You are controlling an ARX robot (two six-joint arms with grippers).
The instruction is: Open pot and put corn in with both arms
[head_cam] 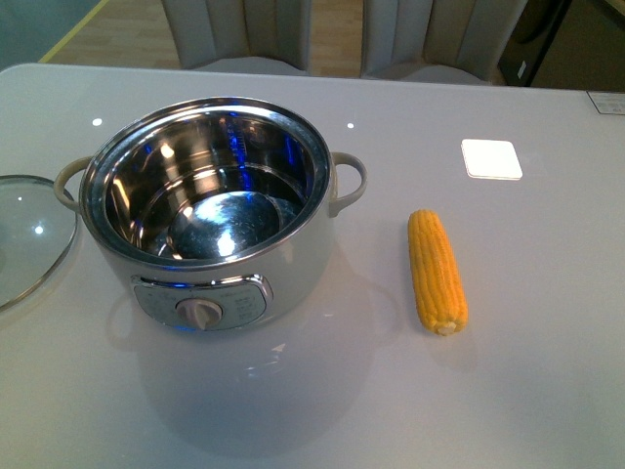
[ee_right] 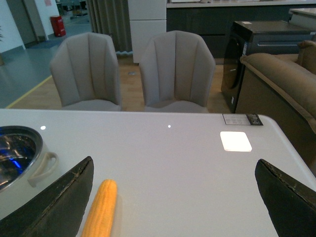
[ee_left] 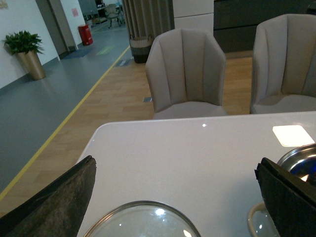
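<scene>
The white pot [head_cam: 210, 220] stands uncovered on the table, its shiny steel inside empty and its dial facing me. Its glass lid [head_cam: 24, 234] lies flat on the table to its left. The yellow corn [head_cam: 436, 271] lies on the table to the right of the pot, apart from it. No arm shows in the front view. My left gripper [ee_left: 175, 197] is open above the table, with the lid [ee_left: 143, 222] and the pot's rim [ee_left: 301, 158] well away from its fingers. My right gripper [ee_right: 173, 197] is open and empty, the corn [ee_right: 101, 210] lying well below its fingers.
A white square patch [head_cam: 491, 158] sits on the table behind the corn. Two grey chairs [ee_right: 133, 69] stand at the table's far edge. A brown sofa [ee_right: 281, 84] is off to the right.
</scene>
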